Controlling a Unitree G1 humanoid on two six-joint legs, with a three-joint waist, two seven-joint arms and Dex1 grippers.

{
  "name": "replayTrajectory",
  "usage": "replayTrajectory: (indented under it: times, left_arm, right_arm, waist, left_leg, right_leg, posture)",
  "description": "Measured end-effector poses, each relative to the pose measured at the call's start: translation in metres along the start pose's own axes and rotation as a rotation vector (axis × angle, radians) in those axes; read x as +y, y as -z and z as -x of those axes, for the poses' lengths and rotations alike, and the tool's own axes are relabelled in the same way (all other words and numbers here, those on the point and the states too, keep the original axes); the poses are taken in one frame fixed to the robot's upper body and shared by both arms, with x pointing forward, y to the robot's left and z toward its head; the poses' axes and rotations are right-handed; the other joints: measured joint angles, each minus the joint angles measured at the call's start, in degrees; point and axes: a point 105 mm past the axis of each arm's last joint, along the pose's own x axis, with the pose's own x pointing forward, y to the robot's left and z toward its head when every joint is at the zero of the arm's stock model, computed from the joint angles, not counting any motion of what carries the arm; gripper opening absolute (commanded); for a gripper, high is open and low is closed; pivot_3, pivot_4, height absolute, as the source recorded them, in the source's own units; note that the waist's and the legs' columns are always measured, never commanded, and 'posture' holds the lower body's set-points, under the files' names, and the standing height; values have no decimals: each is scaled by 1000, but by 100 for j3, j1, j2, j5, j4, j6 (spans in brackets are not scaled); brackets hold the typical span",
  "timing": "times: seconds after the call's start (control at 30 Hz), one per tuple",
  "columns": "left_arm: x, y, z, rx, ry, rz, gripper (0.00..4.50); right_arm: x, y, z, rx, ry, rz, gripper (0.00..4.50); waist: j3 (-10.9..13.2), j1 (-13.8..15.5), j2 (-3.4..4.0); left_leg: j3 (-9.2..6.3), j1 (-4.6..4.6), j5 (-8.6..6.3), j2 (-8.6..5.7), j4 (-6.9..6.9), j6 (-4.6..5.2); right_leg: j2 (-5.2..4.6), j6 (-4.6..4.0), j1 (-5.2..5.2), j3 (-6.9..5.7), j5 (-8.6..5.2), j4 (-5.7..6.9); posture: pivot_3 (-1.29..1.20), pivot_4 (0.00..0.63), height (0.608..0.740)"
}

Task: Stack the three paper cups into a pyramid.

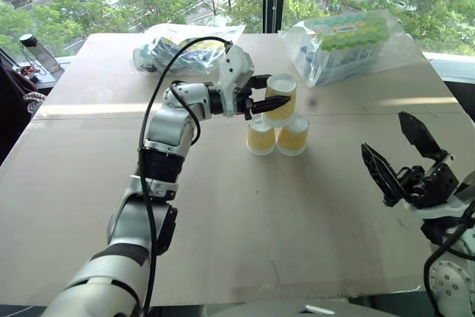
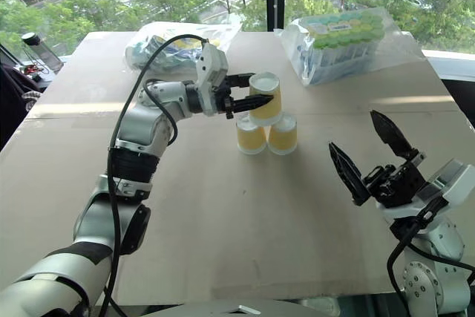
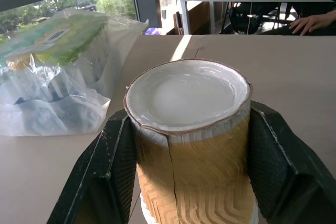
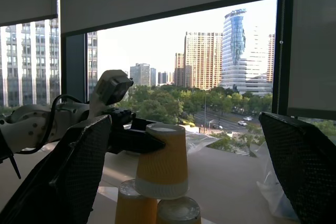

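Two paper cups point(image 1: 260, 139) point(image 1: 292, 135) stand upside down, side by side and touching, at the middle of the table. Directly above them is the third paper cup point(image 1: 280, 98), also upside down with its white base up, and my left gripper point(image 1: 278, 90) is shut on its sides from the left. In the right wrist view its rim point(image 4: 161, 190) meets the tops of the two lower cups point(image 4: 131, 205); I cannot tell whether it rests on them. My right gripper point(image 1: 382, 131) hangs open and holds nothing, well to the right of the cups and nearer to me.
A clear plastic bag of goods point(image 1: 349, 42) lies behind and to the right of the cups, another bag point(image 1: 182, 50) behind and to the left. A dark-capped bottle point(image 1: 33, 50) stands off the table's far left corner. The table point(image 1: 245, 235) is bare in front of the cups.
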Motion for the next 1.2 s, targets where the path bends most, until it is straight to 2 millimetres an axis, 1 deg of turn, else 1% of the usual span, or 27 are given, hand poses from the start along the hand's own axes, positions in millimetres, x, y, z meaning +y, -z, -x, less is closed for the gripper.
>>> replayTrajectory:
  times: [0.13, 0.3, 0.37, 0.4, 0.47, 0.63, 0.67, 0.73, 0.83, 0.87, 0.9, 0.93, 1.0, 1.03, 1.1, 1.13, 1.17, 1.2]
  left_arm:
    - [-3, -1, -3, -13, 16, -2, 2248]
    - [-6, 5, -3, -12, 19, 15, 2248]
    - [-7, 5, -3, -13, 19, 15, 3254]
    - [-7, 5, -3, -13, 18, 14, 3563]
    - [-8, 7, -2, -12, 16, 15, 4431]
    - [-6, 5, -2, -28, -13, 17, 4431]
    - [-6, 0, -2, -53, -15, 15, 4431]
    - [-8, -18, -2, -145, -4, 10, 4431]
    - [-14, -52, 4, -294, 20, -17, 4431]
    - [-17, -64, 8, -338, 27, -31, 4431]
    - [-18, -73, 12, -367, 29, -39, 4431]
    - [-19, -78, 16, -384, 28, -42, 4431]
    - [-21, -81, 27, -378, 15, -36, 4431]
    - [-25, -75, 39, -341, -3, -23, 4431]
    - [-33, -55, 53, -262, -25, 42, 4431]
    - [-38, -37, 62, -204, -55, 95, 4431]
    - [-55, -13, 74, -129, -78, 168, 4431]
    - [-61, -4, 75, -107, -77, 208, 4431]
  right_arm:
    - [1, -1, 0, -9, -2, 7, 4500]
    - [2, 0, 3, -2, -12, 1, 4500]
    - [3, 0, 3, -3, -17, 1, 4500]
    - [3, 1, 4, -3, -20, 0, 4500]
    - [2, 3, 5, 0, -22, -6, 4500]
    - [1, 6, 8, 7, -31, -15, 4500]
    - [2, 7, 9, 9, -33, -17, 4500]
    - [2, 9, 11, 19, -41, -20, 4500]
    - [1, 13, 14, 33, -50, -28, 4500]
    - [1, 14, 14, 37, -63, -27, 4500]
    - [1, 15, 15, 40, -71, -25, 4500]
    - [1, 16, 15, 43, -73, -27, 4500]
    - [2, 19, 15, 48, -84, -35, 4500]
    - [3, 22, 15, 63, -101, -38, 4500]
    - [2, 31, 20, 111, -102, -44, 4500]
    - [1, 38, 23, 136, -96, -57, 4500]
    - [-1, 43, 27, 163, -80, -74, 4500]
    - [-2, 45, 30, 176, -71, -81, 4500]
  waist:
    - [0, 0, 0]
    - [0, -5, 0]
    - [0, -6, 0]
    - [0, -6, 0]
    - [0, -8, 0]
    - [0, 0, 0]
    - [0, 2, 0]
    - [0, 1, -1]
    - [0, -2, 0]
    - [0, -3, 0]
    - [0, -8, 0]
    - [0, -11, 0]
    - [-1, -36, 2]
    - [-4, -67, 7]
    - [-5, -63, 9]
    - [-4, -49, 8]
    - [-3, -45, 11]
    - [-1, -32, 9]
  left_leg:
    - [3, 0, 0, 0, 0, 1]
    - [2, 2, 0, 0, 1, 1]
    - [2, 3, 0, 0, 2, 2]
    - [3, 4, -1, 0, 3, 2]
    - [2, 3, 0, 0, 5, 2]
    - [1, 2, 0, 1, 7, 2]
    - [0, 1, 0, 1, 8, 2]
    - [1, -1, 0, 1, 11, 2]
    - [3, 0, 0, 2, 13, 1]
    - [2, 1, 0, 2, 13, 1]
    - [3, 4, 0, 2, 13, 1]
    - [2, 5, 0, 2, 13, 1]
    - [6, 12, 0, 4, 13, 1]
    - [7, 17, -1, 6, 11, 1]
    - [1, 26, -1, 5, 4, 1]
    - [-2, 24, -1, 5, 4, 1]
    - [2, 26, -1, 6, 4, 1]
    - [0, 23, -1, 5, 4, 1]
  right_leg:
    - [0, 0, 0, 3, 0, 0]
    - [1, 0, 0, 3, 0, 6]
    - [1, 0, 0, 3, 0, 7]
    - [1, 0, 0, 3, 0, 8]
    - [1, 0, 0, 3, 0, 9]
    - [1, 0, 0, 2, 0, 11]
    - [0, 0, 0, 2, 0, 10]
    - [-1, 0, 0, 3, 0, 9]
    - [-5, 0, 0, 5, 0, 10]
    - [-6, 0, 0, 5, 0, 11]
    - [-6, 0, 1, 6, 0, 12]
    - [-6, 0, 1, 6, 0, 15]
    - [-7, 0, 1, 14, 0, 23]
    - [-9, -1, 0, 24, -1, 24]
    - [-7, -2, 0, 39, -1, 26]
    - [-6, -2, -1, 36, -1, 25]
    - [-15, -2, 0, 45, -1, 24]
    - [-16, -2, -1, 47, -1, 24]
  posture:
    - [0, 150, 740]
    - [0, 150, 740]
    - [0, 150, 740]
    - [0, 150, 740]
    - [0, 150, 740]
    - [0, 150, 740]
    - [0, 150, 740]
    - [0, 150, 740]
    - [0, 150, 740]
    - [0, 150, 740]
    - [0, 150, 740]
    - [0, 150, 740]
    - [0, 150, 740]
    - [0, 150, 740]
    - [0, 150, 740]
    - [0, 150, 740]
    - [0, 150, 740]
    - [0, 150, 740]
